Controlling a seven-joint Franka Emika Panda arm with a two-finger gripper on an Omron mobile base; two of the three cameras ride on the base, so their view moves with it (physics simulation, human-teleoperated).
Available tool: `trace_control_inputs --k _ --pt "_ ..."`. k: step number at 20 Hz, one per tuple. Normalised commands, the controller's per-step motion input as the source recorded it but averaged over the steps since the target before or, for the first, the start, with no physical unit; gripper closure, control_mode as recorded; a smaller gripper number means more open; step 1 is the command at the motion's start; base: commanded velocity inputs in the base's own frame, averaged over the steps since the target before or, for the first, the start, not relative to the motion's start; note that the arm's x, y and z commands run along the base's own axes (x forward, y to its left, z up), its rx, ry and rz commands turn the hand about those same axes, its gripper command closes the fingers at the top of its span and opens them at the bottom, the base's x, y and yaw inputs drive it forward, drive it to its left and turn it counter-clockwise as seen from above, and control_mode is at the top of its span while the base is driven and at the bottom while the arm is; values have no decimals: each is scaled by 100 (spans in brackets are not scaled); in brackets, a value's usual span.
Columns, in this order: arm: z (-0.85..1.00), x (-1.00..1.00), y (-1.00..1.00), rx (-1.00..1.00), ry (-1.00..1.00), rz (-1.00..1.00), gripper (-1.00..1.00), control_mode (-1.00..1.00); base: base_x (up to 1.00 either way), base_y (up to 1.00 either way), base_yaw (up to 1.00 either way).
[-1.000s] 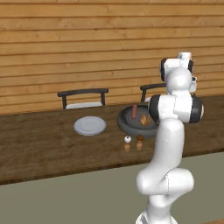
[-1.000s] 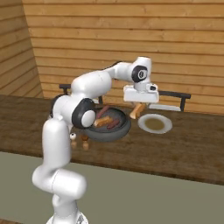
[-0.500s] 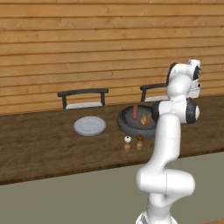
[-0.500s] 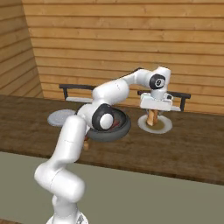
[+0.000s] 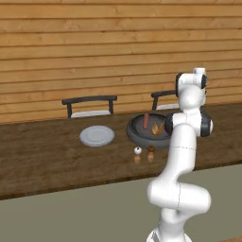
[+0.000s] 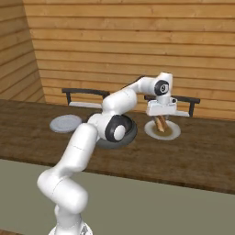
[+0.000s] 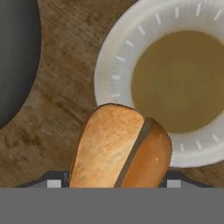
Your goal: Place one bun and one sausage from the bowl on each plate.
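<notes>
Two chairs stand behind a long dark wooden desk [image 5: 47, 156] set before a plank wall, and the white arm [image 6: 119, 98] reaches from the base out over the desk's right part. On the desk, the dark-grey bowl [image 5: 138, 133] sits near the middle with a sausage [image 5: 146, 120] leaning inside it and a bun [image 5: 157, 127] beside that. One light-grey plate [image 5: 97, 135] lies well to the bowl's left; the other plate [image 6: 172, 134] lies just to the bowl's right, under the hand. The claw [image 6: 160, 120] hangs above this right plate, its jaws spread wide and pinching a split bun [image 7: 119, 151] between them. In the hand view the held bun covers the near rim of the plate, whose brownish centre lies beyond it, while the bowl's dark edge [image 7: 17, 57] fills the upper left corner. Two small items, one white-topped and one brown, sit on the desk just in front of the bowl.
</notes>
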Motion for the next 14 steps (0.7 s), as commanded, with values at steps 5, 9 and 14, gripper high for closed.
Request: trace_control_inputs --k 5,9,14 --pt "-16 29 -25 0 -27 11 100 -100 0 0 0" --pt "-9 50 -34 0 -11 11 100 -100 0 0 0" --pt "-18 26 -7 0 -9 17 100 -100 0 0 0"
